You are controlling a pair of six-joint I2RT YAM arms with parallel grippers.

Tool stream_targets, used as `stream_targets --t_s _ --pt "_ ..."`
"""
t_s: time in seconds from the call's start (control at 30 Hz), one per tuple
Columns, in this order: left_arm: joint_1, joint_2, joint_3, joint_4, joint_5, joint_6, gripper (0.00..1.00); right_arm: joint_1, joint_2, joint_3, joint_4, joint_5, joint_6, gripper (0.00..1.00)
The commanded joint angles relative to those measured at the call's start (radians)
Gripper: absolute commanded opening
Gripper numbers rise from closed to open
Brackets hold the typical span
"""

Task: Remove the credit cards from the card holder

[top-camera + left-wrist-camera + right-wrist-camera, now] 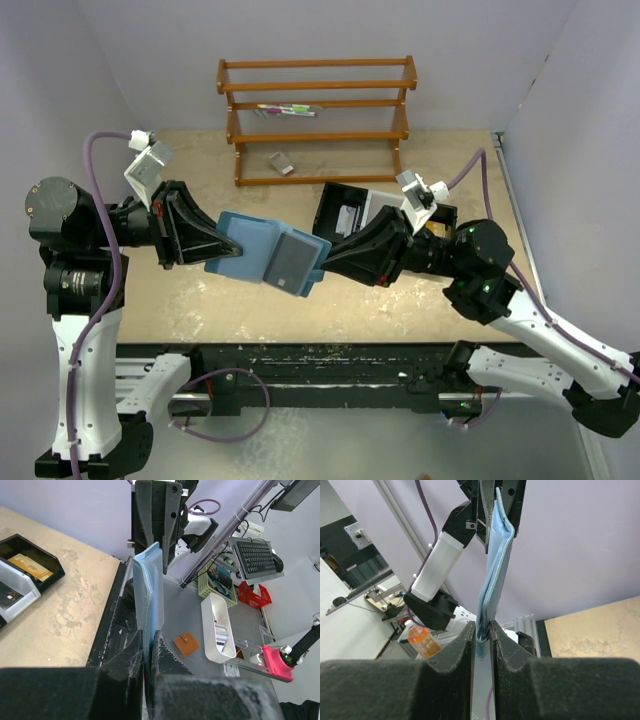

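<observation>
Grippers, two, both engaged. My left gripper point(232, 245): jaws drawn tight on the left edge of the card holder point(245, 252), which is a teal-blue soft wallet carried in the air above the table point(200, 300), touching nothing below. My right gripper point(322, 262): jaws narrow, pinched on the opposite edge, so the wallet is stretched between my two wrists. From the right wrist view the material in that pinch reads pale blue, and I cannot tell whether any card is caught with it. Credit card point(290, 260), one visible: dark grey, flat against the wallet's right half, its far edge at my right fingertips. Further cards, if any, are hidden. Step in hand, by my judgement: drawing this card from its pocket. Handling notes: left clamp to serve as the anchor, firm and unmoving; right pinch best seated on the card alone, not the leather leaf; pull straight along the pocket's line and away from the left, without twist, since the soft wallet will bend sooner than release. Surroundings: black compartment tray point(330, 195) just behind my right wrist; wooden rack point(320, 100) at the table's back.
</observation>
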Motion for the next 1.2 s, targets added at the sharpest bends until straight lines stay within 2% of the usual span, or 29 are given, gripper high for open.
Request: stream_targets --t_s 0.0,0.37,0.57,0.87,1.0,1.17 --pt "0.005 -0.002 0.014 0.035 -0.005 -0.02 0.0 0.006 0.005 0.031 0.019 0.014 -0.01 0.21" --pt "0.005 -0.001 0.018 0.037 0.0 -0.023 0.0 0.006 0.029 0.057 -0.049 0.085 -0.023 0.19" --pt "0.005 -0.002 0.013 0.035 -0.002 -0.019 0.0 0.006 0.035 0.076 -0.062 0.087 -0.022 0.32" --pt "0.005 0.001 0.025 0.037 0.0 -0.02 0.0 0.007 0.04 0.077 -0.036 0.085 -0.015 0.31" --pt "0.005 -0.002 0.015 0.036 -0.002 -0.014 0.0 0.008 0.061 0.087 -0.037 0.087 -0.009 0.39" --pt "0.005 -0.003 0.017 0.036 -0.002 -0.014 0.0 0.015 0.073 0.079 0.03 0.068 0.019 0.45"
